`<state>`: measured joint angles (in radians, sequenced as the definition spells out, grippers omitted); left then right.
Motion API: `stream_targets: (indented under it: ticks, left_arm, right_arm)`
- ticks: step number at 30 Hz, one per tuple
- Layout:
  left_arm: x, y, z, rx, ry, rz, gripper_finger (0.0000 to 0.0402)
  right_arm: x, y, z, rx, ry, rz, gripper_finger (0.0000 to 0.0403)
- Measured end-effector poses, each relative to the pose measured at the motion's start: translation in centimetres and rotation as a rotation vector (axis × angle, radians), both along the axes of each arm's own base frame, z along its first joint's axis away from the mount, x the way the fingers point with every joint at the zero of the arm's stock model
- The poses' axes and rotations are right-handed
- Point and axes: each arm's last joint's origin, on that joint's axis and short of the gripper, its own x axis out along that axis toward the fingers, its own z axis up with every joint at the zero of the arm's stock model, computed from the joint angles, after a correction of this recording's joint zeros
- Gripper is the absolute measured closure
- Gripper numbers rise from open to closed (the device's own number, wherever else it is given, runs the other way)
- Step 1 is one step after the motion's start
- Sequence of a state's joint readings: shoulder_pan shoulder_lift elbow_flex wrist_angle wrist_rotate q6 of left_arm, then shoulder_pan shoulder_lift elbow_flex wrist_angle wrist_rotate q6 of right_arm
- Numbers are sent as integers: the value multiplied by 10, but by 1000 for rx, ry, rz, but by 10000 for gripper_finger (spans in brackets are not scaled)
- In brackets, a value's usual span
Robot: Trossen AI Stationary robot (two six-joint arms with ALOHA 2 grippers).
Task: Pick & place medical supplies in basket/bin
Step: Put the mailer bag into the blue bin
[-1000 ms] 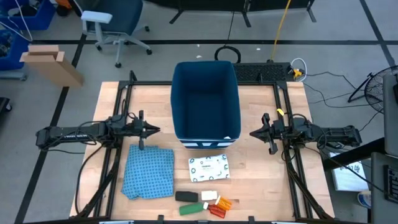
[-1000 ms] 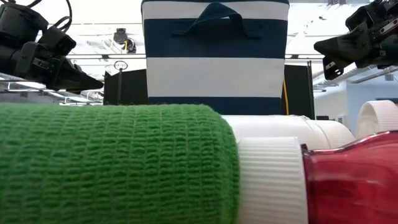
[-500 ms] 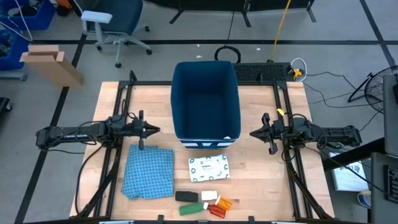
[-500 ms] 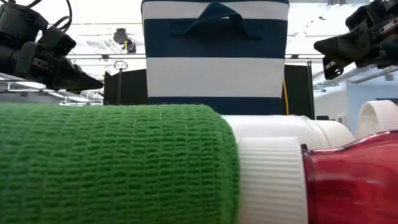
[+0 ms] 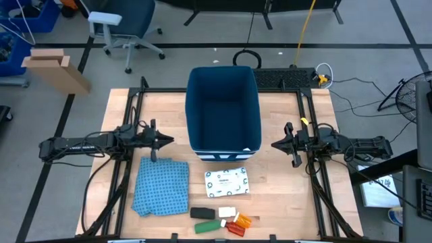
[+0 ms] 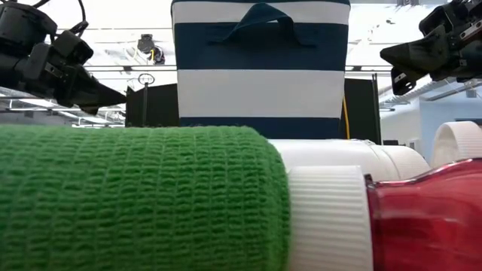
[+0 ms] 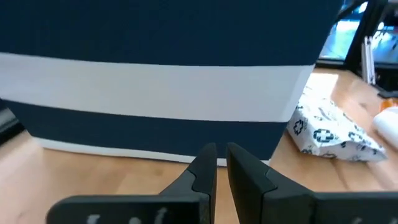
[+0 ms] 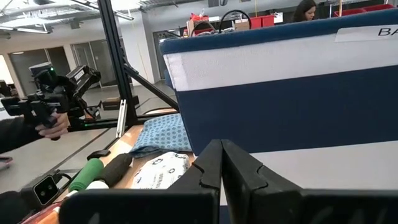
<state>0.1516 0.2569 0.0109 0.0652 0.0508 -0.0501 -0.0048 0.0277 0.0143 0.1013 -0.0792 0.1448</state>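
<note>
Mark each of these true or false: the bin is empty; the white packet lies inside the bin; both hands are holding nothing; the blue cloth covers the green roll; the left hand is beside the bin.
1. The bin is empty. True.
2. The white packet lies inside the bin. False: it lies on the table in front of the bin.
3. Both hands hold nothing. True: left hand and right hand are shut on nothing.
4. The blue cloth covers the green roll. False: they lie apart.
5. The left hand is beside the bin. True.
</note>
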Motion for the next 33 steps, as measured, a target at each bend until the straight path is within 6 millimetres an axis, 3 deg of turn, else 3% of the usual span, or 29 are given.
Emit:
stream_targets:
  ticks: [7,10,13,17,23,33]
  left_arm:
    - [2,1,17,-8,-180,26,360]
    - [5,-6,31,133,-198,-80,360]
    - [12,-11,48,258,-172,-61,360]
    - [28,-26,87,445,-172,-89,360]
    - [58,-53,125,700,-9,-73,359]
    - [109,-116,104,1083,289,-106,359]
  right_arm:
    - [0,-2,0,-75,-8,-58,403]
    - [0,-2,0,-80,-7,-85,403]
    - [0,-2,0,-84,-7,-85,403]
    - [0,-2,0,-110,-7,-87,403]
    - [0,-2,0,-130,-8,-88,403]
    - [0,-2,2,-184,-31,-94,403]
